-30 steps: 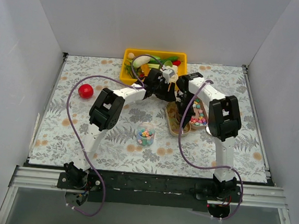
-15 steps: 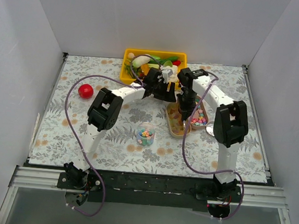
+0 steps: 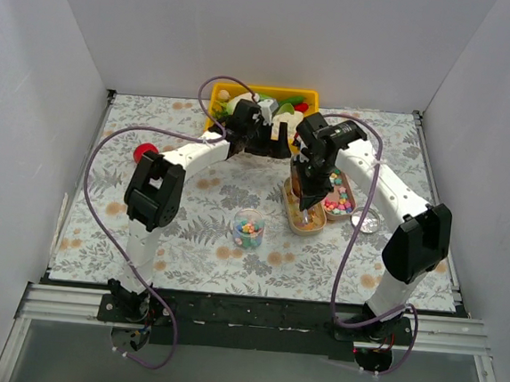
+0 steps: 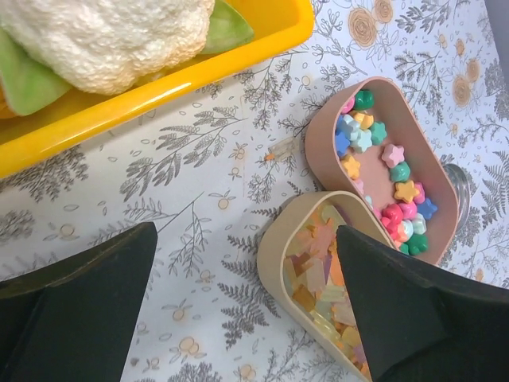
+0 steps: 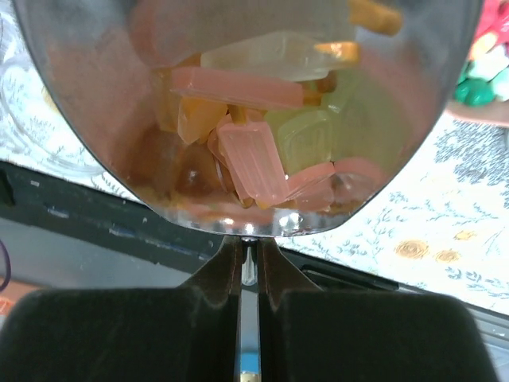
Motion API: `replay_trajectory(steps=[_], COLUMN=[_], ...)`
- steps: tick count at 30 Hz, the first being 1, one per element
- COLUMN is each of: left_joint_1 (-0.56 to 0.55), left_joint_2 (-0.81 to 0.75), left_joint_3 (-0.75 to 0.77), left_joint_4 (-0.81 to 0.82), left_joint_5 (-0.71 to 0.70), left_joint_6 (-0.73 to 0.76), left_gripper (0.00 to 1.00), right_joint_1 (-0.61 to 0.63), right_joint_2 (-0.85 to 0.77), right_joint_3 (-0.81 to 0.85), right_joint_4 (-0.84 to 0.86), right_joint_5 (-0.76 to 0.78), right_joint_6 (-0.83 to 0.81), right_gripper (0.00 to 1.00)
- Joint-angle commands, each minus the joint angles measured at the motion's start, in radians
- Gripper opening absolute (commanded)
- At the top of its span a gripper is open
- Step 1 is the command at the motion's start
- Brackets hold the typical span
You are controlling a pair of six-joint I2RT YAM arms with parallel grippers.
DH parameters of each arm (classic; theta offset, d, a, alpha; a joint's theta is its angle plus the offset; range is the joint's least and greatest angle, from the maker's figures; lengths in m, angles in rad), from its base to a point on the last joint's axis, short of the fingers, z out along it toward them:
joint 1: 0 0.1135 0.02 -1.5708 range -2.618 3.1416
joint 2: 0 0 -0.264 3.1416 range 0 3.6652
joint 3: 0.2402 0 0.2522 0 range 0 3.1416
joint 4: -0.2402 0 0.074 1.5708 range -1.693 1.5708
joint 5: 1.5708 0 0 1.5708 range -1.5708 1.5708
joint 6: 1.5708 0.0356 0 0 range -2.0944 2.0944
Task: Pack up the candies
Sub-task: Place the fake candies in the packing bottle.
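Observation:
My right gripper (image 5: 250, 248) is shut on the thin handle of a metal scoop (image 5: 95, 119) filled with pale pink, yellow and orange candies (image 5: 248, 155). In the top view it (image 3: 307, 185) hangs over the tan tray (image 3: 294, 219). That tray (image 4: 274, 255) holds orange-tan and pastel candies (image 4: 318, 270). The pink tray (image 4: 318, 139) beside it holds bright star-shaped candies (image 4: 390, 183). A clear cup (image 3: 249, 230) of colourful candies stands nearer the front. My left gripper (image 4: 246, 237) is open and empty, above the cloth just left of the tan tray, near the yellow bin (image 3: 215, 116).
The yellow bin (image 4: 199, 76) holds toy vegetables, among them a cauliflower (image 4: 103, 36). A red ball (image 3: 142, 153) lies at the left, partly behind my left arm. A round clear lid (image 3: 366, 221) lies right of the trays. White walls enclose the table.
My left gripper has drawn back and left toward the yellow bin. My right arm's elbow has swung out to the right while the scoop stays over the tan tray.

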Motion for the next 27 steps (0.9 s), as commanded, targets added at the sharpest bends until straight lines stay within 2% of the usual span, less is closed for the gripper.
replay_trajectory(steps=[1, 10, 15, 18, 20, 27], left_joint_1=[0.03, 0.12, 0.156, 0.162, 0.162, 0.162], left_joint_2=[-0.163, -0.434, -0.661, -0.739, -0.755, -0.781], left_joint_3=[-0.065, -0.294, -0.467, -0.527, -0.549, -0.676], left_joint_4=[-0.049, -0.136, -0.1, -0.072, -0.064, -0.034], left_joint_5=[-0.053, 0.091, 0.119, 0.208, 0.289, 0.39], left_joint_6=[-0.003, 0.017, -0.006, -0.018, -0.036, -0.075], left_gripper=[0.98, 0.98, 0.98, 0.98, 0.98, 0.98], right_joint_1=[0.019, 0.119, 0.174, 0.203, 0.227, 0.261], right_joint_2=[-0.081, -0.101, -0.073, -0.058, -0.041, -0.006], right_joint_3=[-0.031, -0.079, -0.077, -0.071, -0.048, 0.002], right_joint_4=[-0.044, -0.042, -0.041, -0.041, -0.042, -0.042], right_joint_5=[-0.07, -0.116, -0.141, -0.156, -0.164, -0.171], right_joint_6=[0.011, 0.014, 0.012, 0.014, 0.014, 0.031], right_gripper=[0.01, 0.01, 0.01, 0.01, 0.01, 0.01])
